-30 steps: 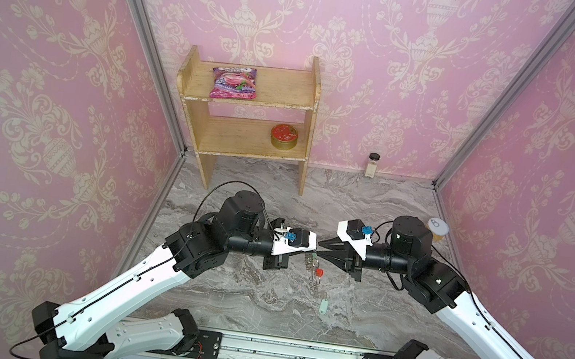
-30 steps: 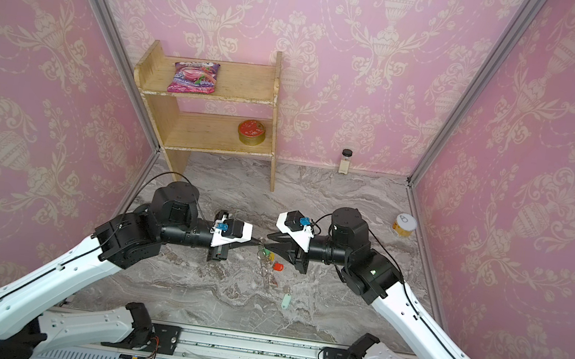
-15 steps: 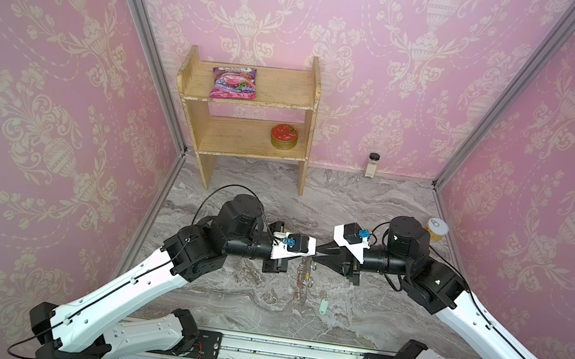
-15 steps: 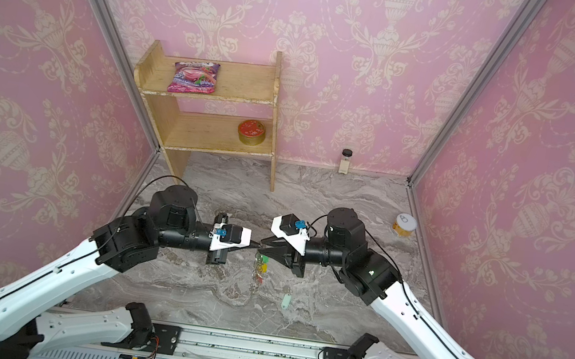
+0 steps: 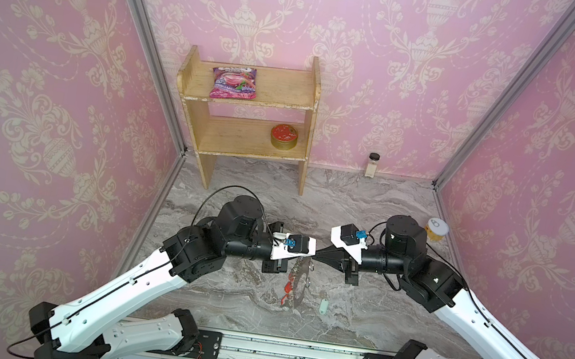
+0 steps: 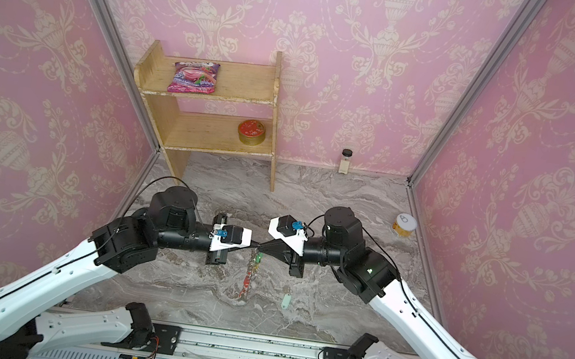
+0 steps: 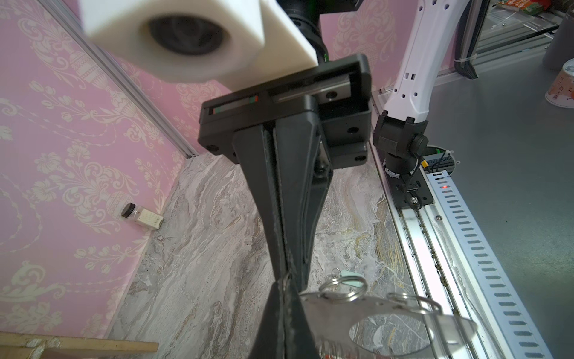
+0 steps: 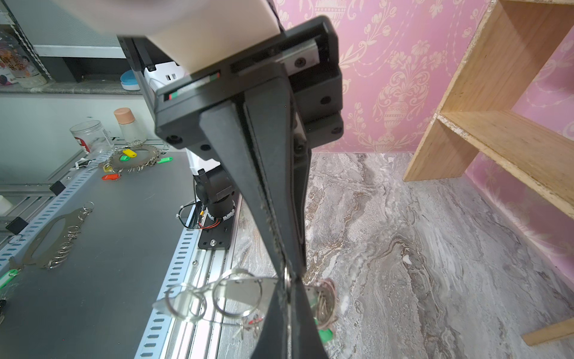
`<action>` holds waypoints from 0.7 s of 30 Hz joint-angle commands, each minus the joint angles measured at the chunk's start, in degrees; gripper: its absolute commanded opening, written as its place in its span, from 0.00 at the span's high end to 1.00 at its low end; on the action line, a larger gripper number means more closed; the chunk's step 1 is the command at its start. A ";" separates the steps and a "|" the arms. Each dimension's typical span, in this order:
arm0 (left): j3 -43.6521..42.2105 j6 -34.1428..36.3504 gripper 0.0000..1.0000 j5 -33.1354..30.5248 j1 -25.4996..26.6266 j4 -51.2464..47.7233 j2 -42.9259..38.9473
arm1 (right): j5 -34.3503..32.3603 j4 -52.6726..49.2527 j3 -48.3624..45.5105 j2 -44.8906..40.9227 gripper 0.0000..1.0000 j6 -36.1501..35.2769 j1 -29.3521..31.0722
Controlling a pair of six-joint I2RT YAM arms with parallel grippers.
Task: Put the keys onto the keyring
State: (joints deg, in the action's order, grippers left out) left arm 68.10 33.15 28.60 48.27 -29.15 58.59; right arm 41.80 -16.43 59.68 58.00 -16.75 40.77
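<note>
Both arms meet nose to nose at mid-frame in both top views.

- Left pincer [image 6: 252,247]: jaws closed tight on the top rim of the keyring [image 5: 298,281]. The left wrist view shows the grey plate [image 7: 388,314] jutting out from its tips.
- Right pincer [image 6: 263,248]: jaws also pressed together, tips meeting the same stretch of rim. In the right wrist view it seems to nip the rim or one of its small loops; I cannot tell which.
- The keyring hangs edge-on below the two tips, clear of the desk [image 5: 370,207] or nearly so. A red tag [image 5: 288,286] dangles on its left face.
- The keys [image 5: 324,305] lie loose on the desk, not held. They are below and slightly right of the pincer tips in frame, just beside the hoop's lower end on the right arm's side, toward the rail at the frame's lower edge.
- Only the mint tag reads clearly. Its long axis runs nearly up-down in frame, slightly tilted. The metal parts are too small to make out.

Judgement: the right arm is nearer. The fetch looks like a drop down and toward the lower edge, with the jaws set across the tag's narrow left-right width. The left alone would have to carry the hoop meanwhile, and the hanging hoop so near the keys could get knocked.
</note>
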 commanded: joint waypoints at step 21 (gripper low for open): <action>-5.01 -10.29 0.65 -6.76 0.96 12.12 -4.03 | -4.10 23.97 -10.10 -9.27 1.00 14.77 -1.61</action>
State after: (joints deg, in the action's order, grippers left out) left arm 64.45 25.78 23.09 48.99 -19.11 54.94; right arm 37.93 1.39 49.93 50.50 -4.54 39.51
